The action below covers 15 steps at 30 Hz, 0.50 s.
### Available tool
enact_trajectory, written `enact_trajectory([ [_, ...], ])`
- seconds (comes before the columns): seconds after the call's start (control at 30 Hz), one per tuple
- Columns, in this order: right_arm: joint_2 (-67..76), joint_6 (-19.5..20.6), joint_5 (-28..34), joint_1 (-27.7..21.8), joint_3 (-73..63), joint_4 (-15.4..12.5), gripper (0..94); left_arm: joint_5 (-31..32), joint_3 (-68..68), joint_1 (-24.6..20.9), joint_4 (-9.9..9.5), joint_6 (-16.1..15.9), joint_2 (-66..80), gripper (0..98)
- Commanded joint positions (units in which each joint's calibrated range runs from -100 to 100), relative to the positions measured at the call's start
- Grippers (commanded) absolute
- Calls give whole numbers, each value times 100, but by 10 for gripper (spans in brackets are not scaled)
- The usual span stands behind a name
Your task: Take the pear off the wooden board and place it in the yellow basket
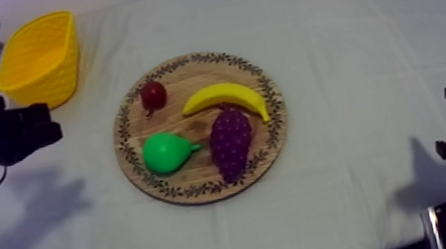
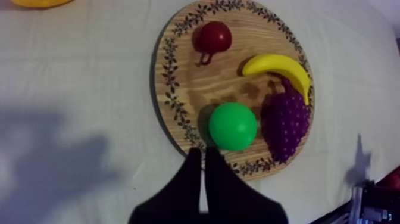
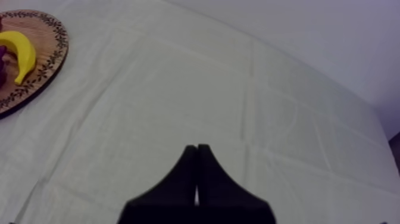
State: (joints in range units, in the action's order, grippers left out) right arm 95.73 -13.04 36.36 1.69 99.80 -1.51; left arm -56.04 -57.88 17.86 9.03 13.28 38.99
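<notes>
At the far left the yellow basket [image 1: 38, 59] stood on the cloth [image 1: 354, 73], well apart from the wooden board [image 1: 186, 79]. The left gripper [image 2: 202, 158] hovered just off the board's edge nearest the pear [image 1: 167, 152], its fingers pressed together into a narrow wedge with nothing between them. The pear was bright green and glossy, with a round body and a short neck pointing toward the grapes [image 1: 230, 140]. It lay on its side on the board, below the small red fruit [image 1: 153, 94]. The banana [image 1: 226, 96] curved above the grapes. Far to the right, the right gripper [image 3: 197, 148] hung over bare cloth, closed and empty.
</notes>
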Motion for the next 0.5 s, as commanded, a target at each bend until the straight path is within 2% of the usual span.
enact_trajectory([
  [0.0, 3, 2, 2, -1, -2, 3, 4, -175, 387, 127, -92, 71, -666, 0],
  [0.1, 3, 2, 2, -1, -2, 3, 4, -523, 931, 248, -229, 186, -1298, 0],
  [0.47, 3, 2, 2, 10, -2, 3, 4, -1795, 3188, 640, -489, 186, -3210, 0],
])
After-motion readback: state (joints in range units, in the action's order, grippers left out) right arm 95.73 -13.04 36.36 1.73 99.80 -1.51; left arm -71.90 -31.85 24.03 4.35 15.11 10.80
